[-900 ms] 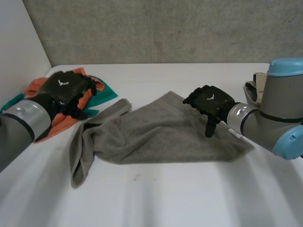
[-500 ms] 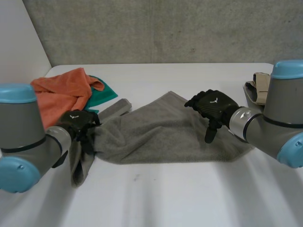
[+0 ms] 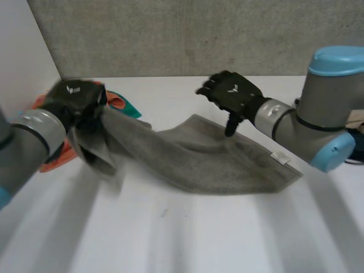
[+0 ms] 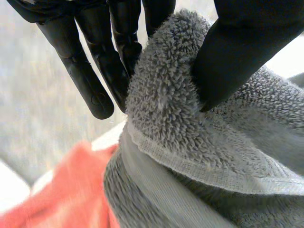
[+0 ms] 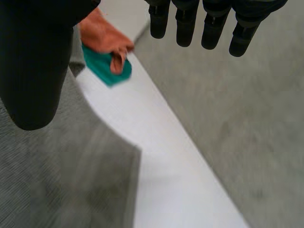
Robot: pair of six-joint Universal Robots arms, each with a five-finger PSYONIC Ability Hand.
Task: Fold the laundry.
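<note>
- Pinched at its left end by the left robot hand [image 3: 74, 99]: a thick fold of the grey towel [image 3: 205, 162], with the thumb [image 4: 237, 47] on one side of the pile and straight fingers [image 4: 95, 71] on the other.
- Held clear of the white surface [image 3: 199, 239] at that pinched end and hanging there in soft, rounded folds. Sloping down from the grip to lie flat, roughly rectangular, across the middle of the surface.
- Seen close from the left wrist: dense terry loops, coarse and nubbly, with a flat woven hem band running along the edge just below the thumb.
- Sewn near the towel's right front corner: a small white tag [image 3: 280, 157].
- Poised over the towel's far edge: the right robot hand [image 3: 233, 96], fingertips [image 5: 186, 28] straight and spread well away from its thumb, nothing held. Thumb pointing down toward the cloth; contact with the pile impossible to tell.
- Beyond the towel's left end, behind the left robot hand: a crumpled orange cloth [image 4: 52, 204], with a teal cloth [image 3: 128, 108] on its towel side.
- Behind the towel's far edge, past a strip of bare surface: a rough, mottled grey concrete wall [image 3: 170, 34].
</note>
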